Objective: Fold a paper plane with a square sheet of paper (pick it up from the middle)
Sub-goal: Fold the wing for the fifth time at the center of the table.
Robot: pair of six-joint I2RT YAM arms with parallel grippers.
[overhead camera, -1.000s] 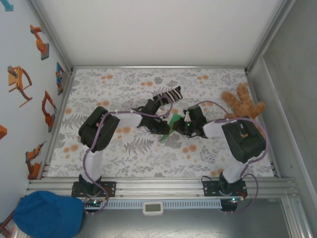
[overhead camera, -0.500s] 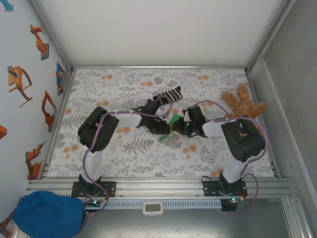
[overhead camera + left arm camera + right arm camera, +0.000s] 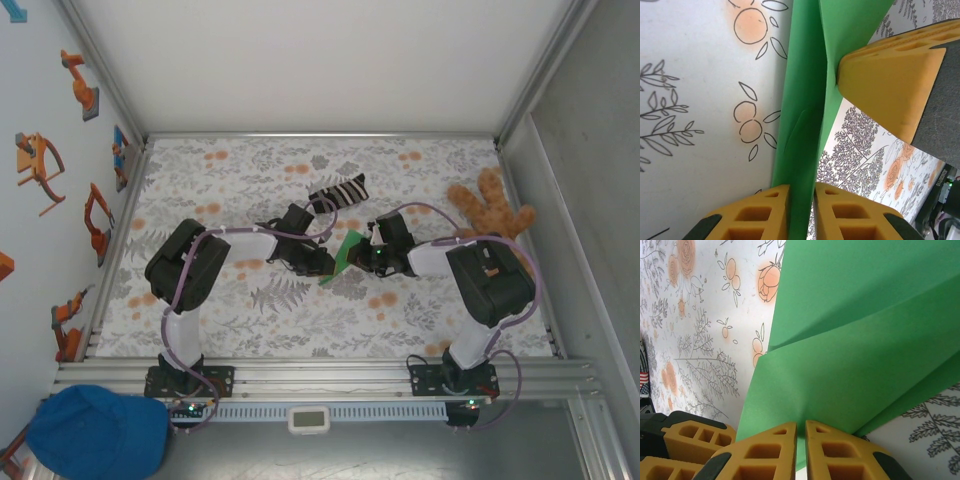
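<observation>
Part-folded green paper [image 3: 347, 250] is sitting mid-surface. Left fingers [image 3: 762, 212] are clamping its left side, right fingers [image 3: 771, 442] its right side. Long axis is running near-left to far-right between the 2 arms.

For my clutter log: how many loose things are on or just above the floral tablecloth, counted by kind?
folded bright green paper sheet: 1
black-and-white striped sock: 1
brown plush teddy bear: 1
Total: 3
</observation>
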